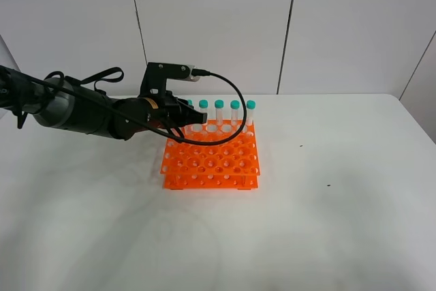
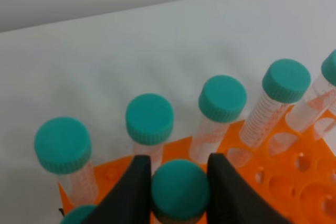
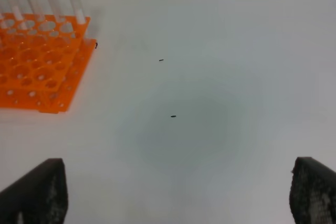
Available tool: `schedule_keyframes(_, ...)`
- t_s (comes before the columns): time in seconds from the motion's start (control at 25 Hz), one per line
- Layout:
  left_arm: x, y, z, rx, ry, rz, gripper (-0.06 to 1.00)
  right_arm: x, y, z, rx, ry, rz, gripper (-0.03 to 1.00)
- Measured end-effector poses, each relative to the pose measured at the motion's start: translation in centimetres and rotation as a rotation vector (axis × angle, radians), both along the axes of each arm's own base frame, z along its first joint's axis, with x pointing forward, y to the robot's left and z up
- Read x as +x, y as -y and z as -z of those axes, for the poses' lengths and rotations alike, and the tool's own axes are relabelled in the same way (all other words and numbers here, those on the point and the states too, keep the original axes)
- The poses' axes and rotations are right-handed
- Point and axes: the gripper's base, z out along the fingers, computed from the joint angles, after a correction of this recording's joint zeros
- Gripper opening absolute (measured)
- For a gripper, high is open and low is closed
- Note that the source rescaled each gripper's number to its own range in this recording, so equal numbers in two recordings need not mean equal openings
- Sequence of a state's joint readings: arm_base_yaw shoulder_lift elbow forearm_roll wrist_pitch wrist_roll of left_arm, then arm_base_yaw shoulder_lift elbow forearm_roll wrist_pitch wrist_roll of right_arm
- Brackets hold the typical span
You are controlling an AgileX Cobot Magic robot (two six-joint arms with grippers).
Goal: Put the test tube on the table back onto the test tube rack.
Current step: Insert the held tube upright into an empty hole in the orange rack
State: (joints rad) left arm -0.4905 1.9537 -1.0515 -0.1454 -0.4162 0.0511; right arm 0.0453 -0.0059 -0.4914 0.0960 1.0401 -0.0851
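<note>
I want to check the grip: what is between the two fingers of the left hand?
In the left wrist view, the test tube's teal cap sits between the left hand fingers.

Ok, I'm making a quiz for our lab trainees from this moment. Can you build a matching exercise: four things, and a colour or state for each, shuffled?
Things:
1. test tube rack
2. test tube
3. right tool
4. table

States:
a. open, over bare tabletop
b. white, with tiny dark specks
c. bright orange, full of round holes
d. teal cap between the left tool's fingers

Pairs: 1-c, 2-d, 3-a, 4-b
</note>
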Motion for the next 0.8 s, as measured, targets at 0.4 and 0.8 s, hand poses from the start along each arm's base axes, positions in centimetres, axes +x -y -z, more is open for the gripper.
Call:
schedule_keyframes(0.4,0.1,0.0,0.4,-0.002,0.008,-0.003,0.0,0.0,0.0,0.0,0.0,0.0,0.0,0.92)
schedule_keyframes(0.8,0.3,0.1,1.5,0.007,0.001,-0.004,0.0,0.0,0.0,0.0,0.0,0.0,0.0,0.92)
